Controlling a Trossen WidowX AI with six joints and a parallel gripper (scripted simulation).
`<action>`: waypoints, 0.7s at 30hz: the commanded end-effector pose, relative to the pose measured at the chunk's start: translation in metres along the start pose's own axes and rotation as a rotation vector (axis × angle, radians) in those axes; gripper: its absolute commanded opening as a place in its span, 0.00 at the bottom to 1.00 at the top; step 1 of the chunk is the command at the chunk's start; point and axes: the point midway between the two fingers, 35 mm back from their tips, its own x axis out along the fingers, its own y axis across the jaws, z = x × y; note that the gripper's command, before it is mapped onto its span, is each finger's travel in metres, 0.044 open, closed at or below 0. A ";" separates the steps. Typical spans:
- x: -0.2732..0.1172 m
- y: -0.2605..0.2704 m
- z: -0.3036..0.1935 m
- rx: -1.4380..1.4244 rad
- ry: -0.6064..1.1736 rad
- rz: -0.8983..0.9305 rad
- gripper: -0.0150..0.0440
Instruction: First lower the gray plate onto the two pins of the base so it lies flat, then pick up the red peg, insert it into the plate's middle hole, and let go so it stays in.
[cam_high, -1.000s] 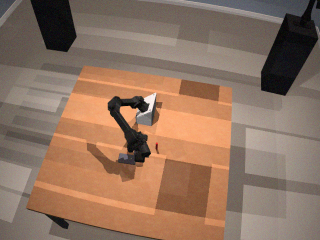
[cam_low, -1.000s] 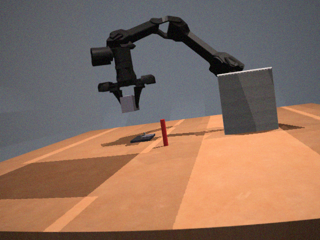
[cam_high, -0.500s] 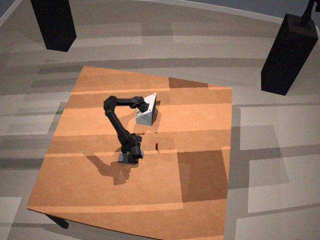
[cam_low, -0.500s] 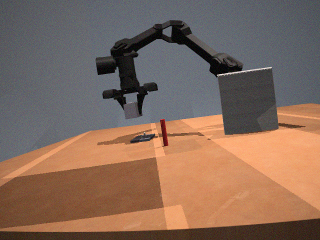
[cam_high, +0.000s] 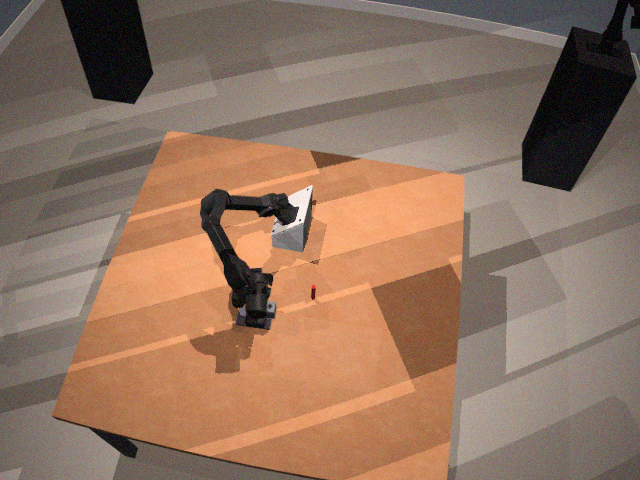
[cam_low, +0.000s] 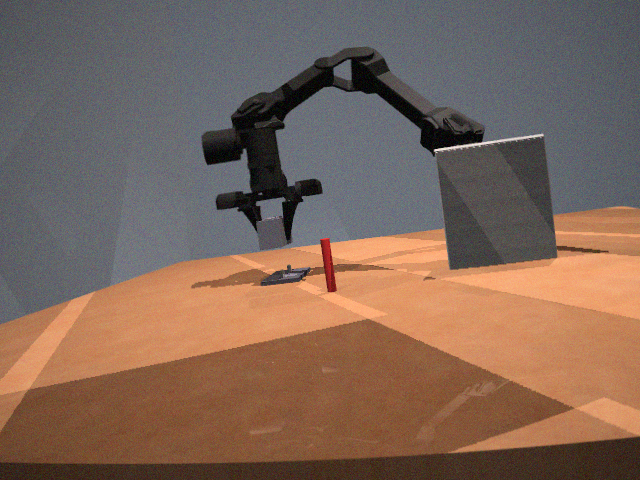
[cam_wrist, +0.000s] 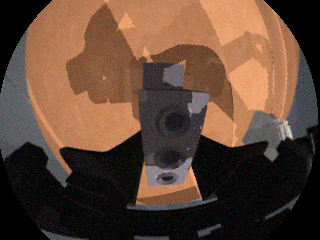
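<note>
My gripper (cam_low: 273, 236) (cam_wrist: 164, 130) is shut on the gray plate (cam_low: 270, 227) (cam_wrist: 150, 135) and holds it in the air above the base. The plate's three holes show in the wrist view. The dark blue-gray base (cam_low: 272, 280) (cam_wrist: 152, 76) lies on the table, largely hidden behind the plate in the wrist view. One pin (cam_low: 288, 267) stands up from it in the exterior view; I cannot make out the second. The plate is clear of the pins. The red peg (cam_high: 313, 292) (cam_low: 328, 266) stands upright on the table, apart from gripper and base.
The arm is mounted on a large gray-white wedge-shaped block (cam_high: 290, 239) (cam_low: 496, 206) on the wooden table (cam_high: 330, 351) (cam_low: 170, 408). Two tall black blocks (cam_high: 111, 56) (cam_high: 573, 108) stand beyond the table. Shadows of the arm fall across the tabletop around the base.
</note>
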 end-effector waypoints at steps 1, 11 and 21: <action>0.001 0.000 0.011 0.006 -0.007 0.012 0.25; 0.011 -0.003 0.028 0.015 -0.020 0.012 0.25; 0.011 -0.003 0.028 0.015 -0.020 0.012 0.25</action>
